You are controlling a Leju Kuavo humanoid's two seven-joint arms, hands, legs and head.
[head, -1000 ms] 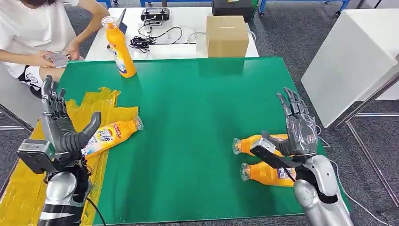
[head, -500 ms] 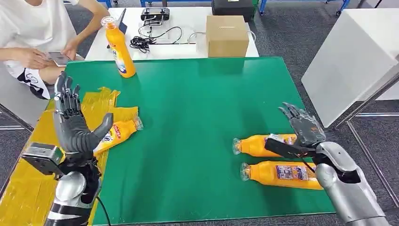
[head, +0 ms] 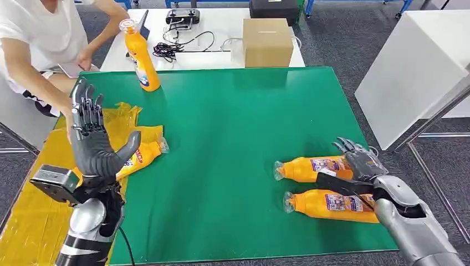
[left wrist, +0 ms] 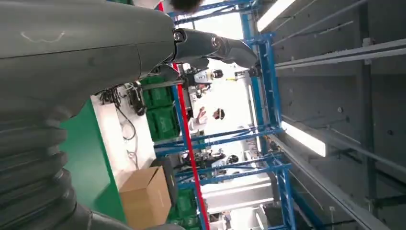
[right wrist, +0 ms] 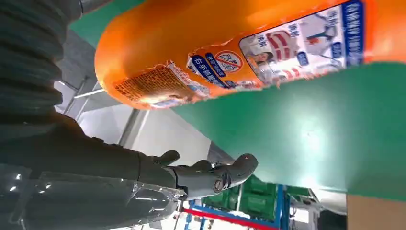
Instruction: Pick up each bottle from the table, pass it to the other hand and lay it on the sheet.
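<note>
Two orange bottles lie side by side at the right of the green mat point(head: 233, 144), one farther point(head: 307, 168) and one nearer point(head: 327, 204). My right hand point(head: 357, 165) hovers low over the farther bottle's base with fingers spread and its thumb between the two bottles; it grips nothing. The right wrist view has that bottle point(right wrist: 230, 52) close above the fingers point(right wrist: 210, 175). A third bottle point(head: 143, 155) lies on the yellow sheet point(head: 33, 221). A fourth point(head: 141, 55) stands upright at the mat's far left. My left hand point(head: 94, 138) is raised above the sheet, fingers apart and holding nothing.
A person sits at the far left, one arm point(head: 33, 72) reaching down near my left hand. Behind the mat a white table carries a cardboard box point(head: 267, 41), cables and a controller. A white panel point(head: 410, 66) stands off the mat's right edge.
My right hand has come down from a raised pose onto the farther lying bottle. My left hand has risen and moved to the right. The person's arm has swung toward the sheet.
</note>
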